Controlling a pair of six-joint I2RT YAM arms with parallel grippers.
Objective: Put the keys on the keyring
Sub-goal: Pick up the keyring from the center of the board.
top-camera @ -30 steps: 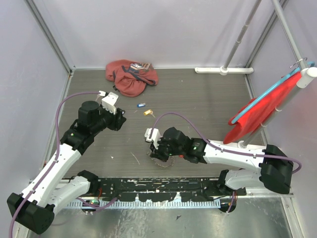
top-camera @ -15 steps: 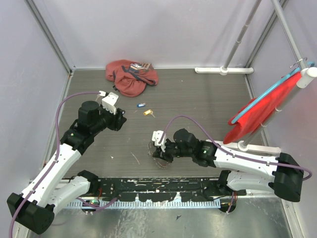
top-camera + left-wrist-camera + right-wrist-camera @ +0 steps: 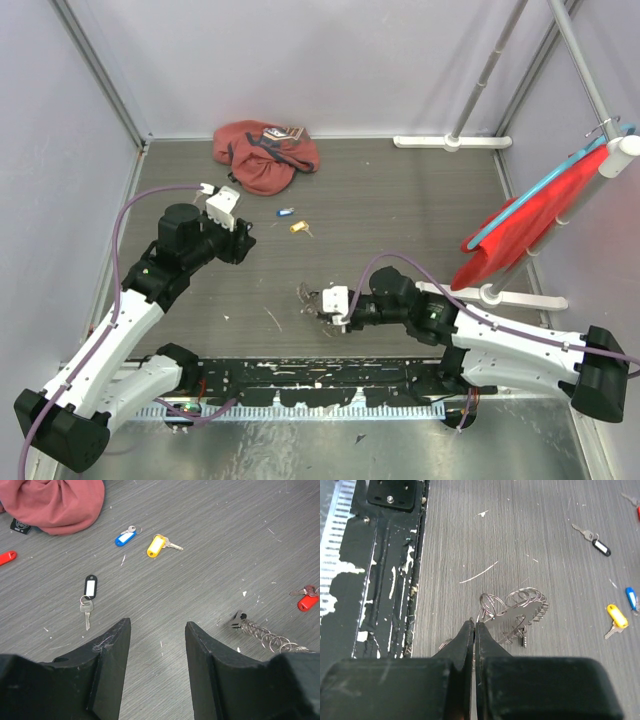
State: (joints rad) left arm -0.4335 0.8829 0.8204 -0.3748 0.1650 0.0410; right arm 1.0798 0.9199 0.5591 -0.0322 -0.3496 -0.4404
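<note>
**Mia:** Where is the ring?

**Tom:** The ring is held above the grey table, near the front edge. It is right at the tip of the right gripper.

**Mia:** Is that gripper holding it?

**Tom:** Its fingers are squeezed tight together. One thin loop of the ring looks nipped between the tips.

**Mia:** And the left gripper?

**Tom:** The left gripper hangs above the table. Its fingers are about half apart, and there is nothing in them.

**Mia:** Where are the keys?

**Tom:** They all lie loose on the table, apart from the ring. The blue key and the yellow key are side by side, near the bag at the back. The black key is closer to the left gripper. A red key lies near the ring.
</note>
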